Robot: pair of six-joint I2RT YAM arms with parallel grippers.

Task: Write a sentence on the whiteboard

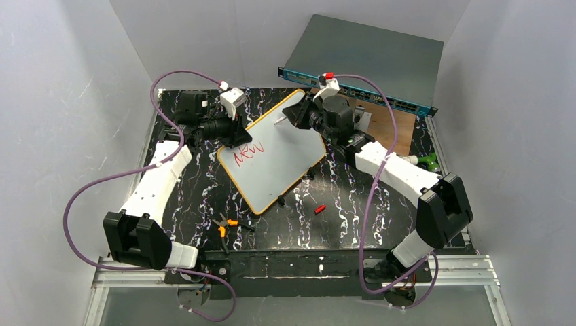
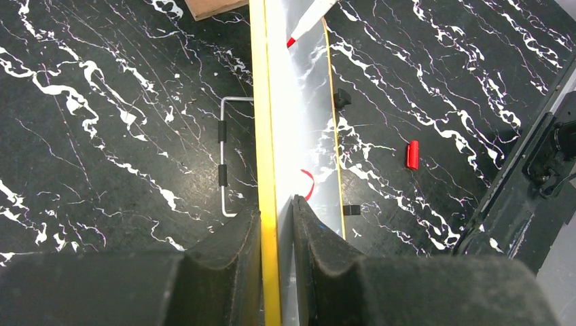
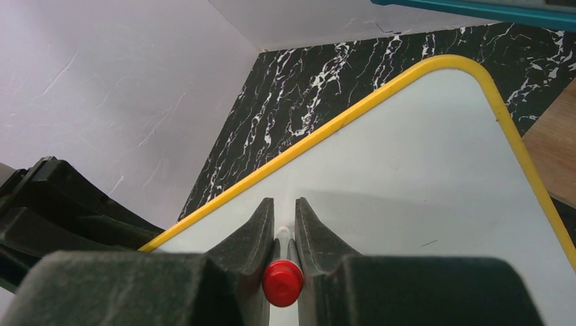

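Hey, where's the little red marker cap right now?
In the top view the red cap lies on the black marble table, centre-front, just right of the near corner of the whiteboard and apart from it; the orange-handled pliers lie further left.

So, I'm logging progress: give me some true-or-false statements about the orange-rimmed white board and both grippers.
1. The left gripper clamps the orange rim of the rounded white whiteboard. True.
2. The right gripper grips a red-ended marker. True.
3. The red writing fills two lines. False: it is one word, roughly "new".
4. The small red cap lies on the whiteboard. False: it lies on the black marbled tabletop.
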